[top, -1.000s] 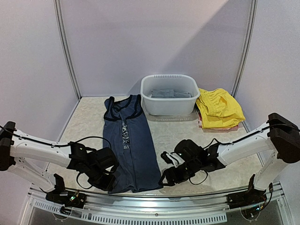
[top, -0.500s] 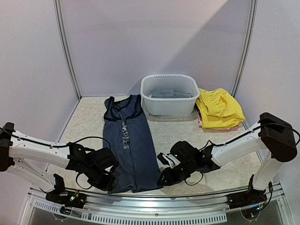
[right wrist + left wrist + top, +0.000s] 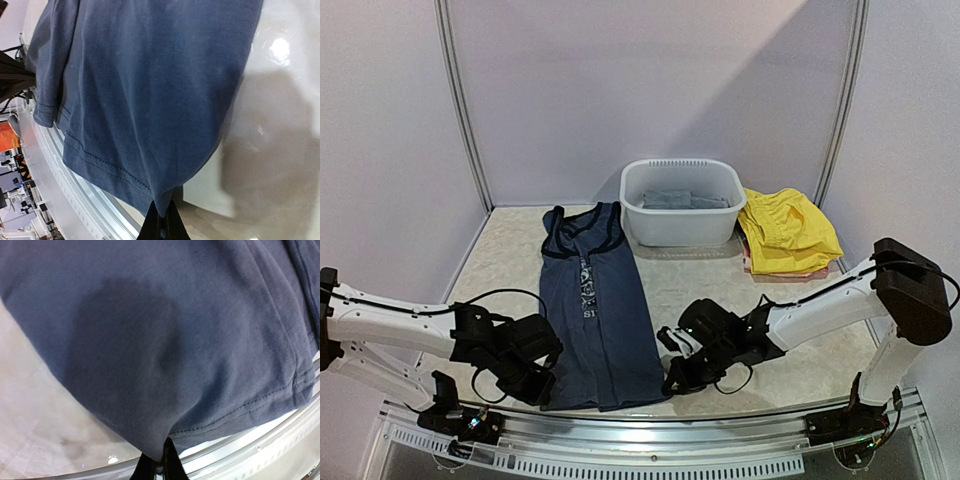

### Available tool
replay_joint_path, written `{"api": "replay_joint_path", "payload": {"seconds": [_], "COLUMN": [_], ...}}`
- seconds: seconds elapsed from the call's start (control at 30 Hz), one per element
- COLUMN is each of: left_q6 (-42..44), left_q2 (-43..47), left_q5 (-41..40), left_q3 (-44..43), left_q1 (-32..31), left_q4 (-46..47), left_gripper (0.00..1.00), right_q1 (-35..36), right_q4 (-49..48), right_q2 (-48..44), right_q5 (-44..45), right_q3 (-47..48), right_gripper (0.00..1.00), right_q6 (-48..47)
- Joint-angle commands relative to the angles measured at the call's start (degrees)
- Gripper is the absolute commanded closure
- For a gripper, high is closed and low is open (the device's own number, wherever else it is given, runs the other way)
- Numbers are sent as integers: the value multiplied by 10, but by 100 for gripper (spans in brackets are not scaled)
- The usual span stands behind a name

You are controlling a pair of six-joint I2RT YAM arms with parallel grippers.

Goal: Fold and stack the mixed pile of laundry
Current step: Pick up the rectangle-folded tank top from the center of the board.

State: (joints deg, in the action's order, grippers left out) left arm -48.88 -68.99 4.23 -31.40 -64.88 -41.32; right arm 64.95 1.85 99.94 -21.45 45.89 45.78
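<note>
A navy tank top (image 3: 598, 310) with a white chest print lies flat and lengthwise on the table, hem toward the arms. My left gripper (image 3: 548, 388) is shut on the hem's left corner; the left wrist view shows the navy cloth (image 3: 165, 345) pinched between the closed fingers (image 3: 159, 469). My right gripper (image 3: 670, 384) is shut on the hem's right corner, where the navy fabric (image 3: 150, 100) runs into the closed fingertips (image 3: 162, 225). Folded yellow clothes (image 3: 787, 230) rest on a reddish piece (image 3: 790, 270) at the back right. A grey garment (image 3: 685, 200) lies inside the basin.
A white plastic basin (image 3: 682, 228) stands at the back centre, next to the tank top's shoulder. Pale walls close in the back and sides. A metal rail (image 3: 650, 415) runs along the table's near edge, just below both grippers.
My right gripper has closed on the hem's right corner. The left arm has shifted slightly left, still holding its corner.
</note>
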Motion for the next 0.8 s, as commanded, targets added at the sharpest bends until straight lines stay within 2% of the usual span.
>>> {"api": "replay_joint_path", "payload": {"seconds": [0.0,0.13,0.47,0.77], "left_q6": [7,17,15,14], "left_q2": [13,17,78,91], "left_q5": [-27,-62,-137,-219], "left_q3": [-21,-49,-76,-96], "left_q1": [-7,-1,38,67], "left_q4": [-41,-74,-111,-63], "left_gripper": [100,100,100,100], "right_q1": [5,0,-25,-51], "right_q4": [97,144,180,186], "right_q2": [-16,-15,-4,20], "right_q5": [38,66,86,129], "right_q3": [50,96,169,233], "right_gripper": [100,100,100,100], "right_q6": [-31,-54,-90,-103]}}
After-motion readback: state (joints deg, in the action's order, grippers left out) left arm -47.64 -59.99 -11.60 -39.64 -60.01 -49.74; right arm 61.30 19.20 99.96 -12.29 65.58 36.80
